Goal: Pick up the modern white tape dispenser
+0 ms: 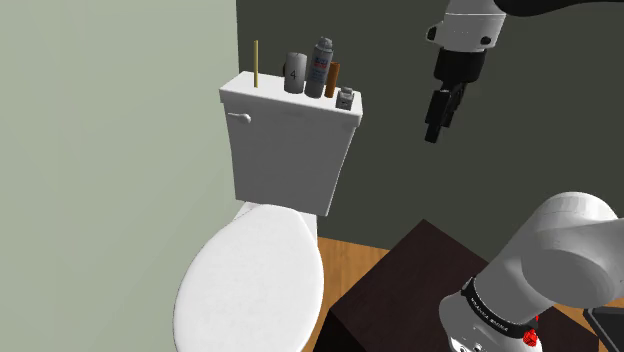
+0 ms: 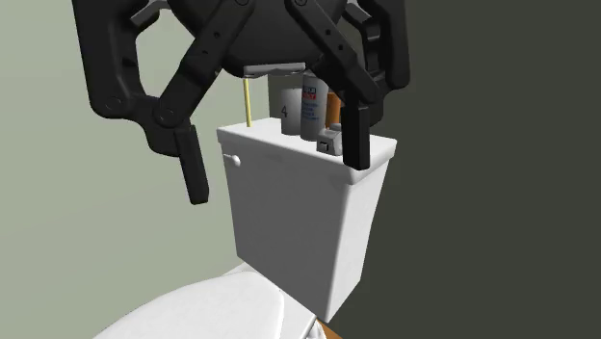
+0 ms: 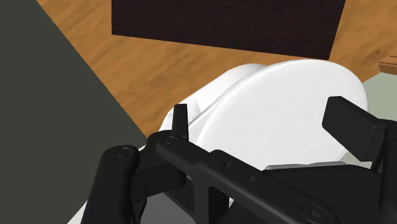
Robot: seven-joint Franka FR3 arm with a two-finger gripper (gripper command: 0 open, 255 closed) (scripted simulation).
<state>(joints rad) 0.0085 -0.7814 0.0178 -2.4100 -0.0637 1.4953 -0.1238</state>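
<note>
The tape dispenser (image 1: 346,99), small and drawn white and grey, sits on the toilet tank's lid (image 1: 285,98) at the corner toward the shoulder view's right, with nothing gripping it. 4 other things share that lid in a loose row: an orange-brown container (image 1: 333,80) just behind the dispenser, a spray can (image 1: 320,67) with a red and blue label, a grey cylinder (image 1: 294,73), and a thin yellow stick (image 1: 256,65) upright at the far end. The second exterior view looks up at the tank (image 2: 299,221) from close by, and there 1 black finger crosses in front of the dispenser and hides part of it.

The gripper (image 1: 436,120) hangs in the air well apart from the tank, off toward the shoulder view's right, against the dark grey wall (image 1: 400,60). The shoulder view catches it nearly edge-on, so its gap cannot be read there. The second exterior view shows the 2 fingers (image 2: 358,135) spread wide with nothing between them, and the wrist view agrees.

Beyond the gripper, the wrist view takes in the closed white toilet seat lid (image 3: 286,108), the wood floor (image 3: 159,70) and the dark stand (image 3: 222,22). The shoulder view sets the same stand at its lower right, just beside the bowl.
</note>
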